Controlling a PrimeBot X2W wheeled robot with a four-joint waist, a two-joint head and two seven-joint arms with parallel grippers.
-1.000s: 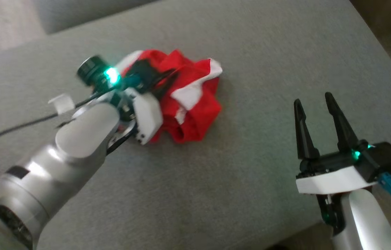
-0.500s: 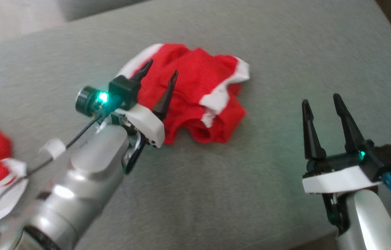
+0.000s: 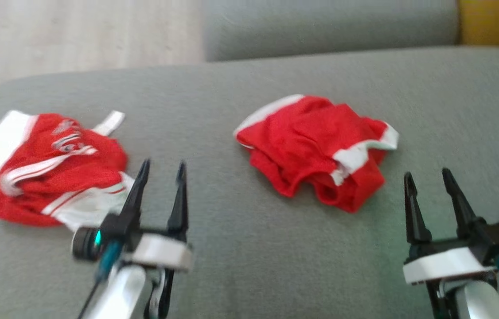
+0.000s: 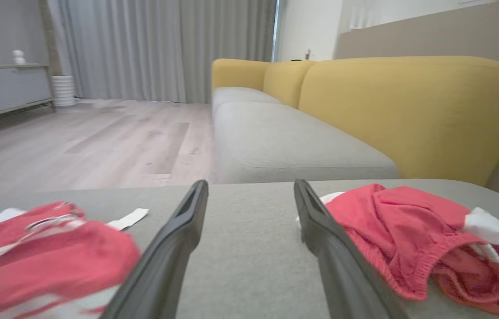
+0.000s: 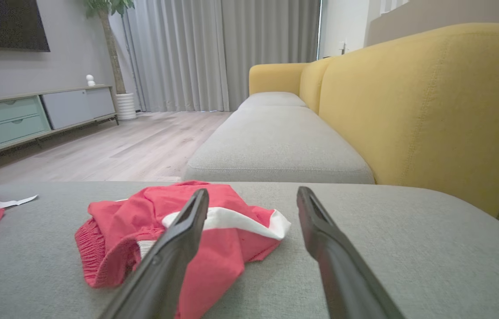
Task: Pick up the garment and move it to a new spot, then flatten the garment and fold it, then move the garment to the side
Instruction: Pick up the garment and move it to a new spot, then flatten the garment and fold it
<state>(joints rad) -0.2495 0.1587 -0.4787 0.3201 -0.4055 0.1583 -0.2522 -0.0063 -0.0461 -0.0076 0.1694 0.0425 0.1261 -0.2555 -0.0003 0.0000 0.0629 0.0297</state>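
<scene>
**left pincer free, lettered shirt not yet lifted**

the red basketball shirt with white sleeves and striped trim (image 3: 54, 177) lies crumpled at the left end of the grey fabric cushion (image 3: 231, 257), just beyond the left pincer (image 3: 163, 165). we see it bunched on itself, with the white-outlined lettering (image 3: 68, 137) creased and too blurred to read. the stripe bands run slantwise, one white sleeve spreads toward the cushion's edge, and a white tag strip (image 3: 110, 122) pokes out on the far side. one left finger crosses in front of its white hem, and we cannot tell whether they touch.

what has changed is the left pincer. a second ago it was clamped in the plain red garment with white trim (image 3: 316, 146). now its fingers stand apart and empty, drawn back toward us, and that garment sits in a loose heap mid-cushion, well apart from the shirt. our head view has swung too, so the shift in the picture is the camera's and not the clothes'.

the right pincer (image 3: 426, 173) is spread as before, holding nothing, near the plain garment. we judge that the pick-up has not begun, and the left pincer is nearest.
</scene>
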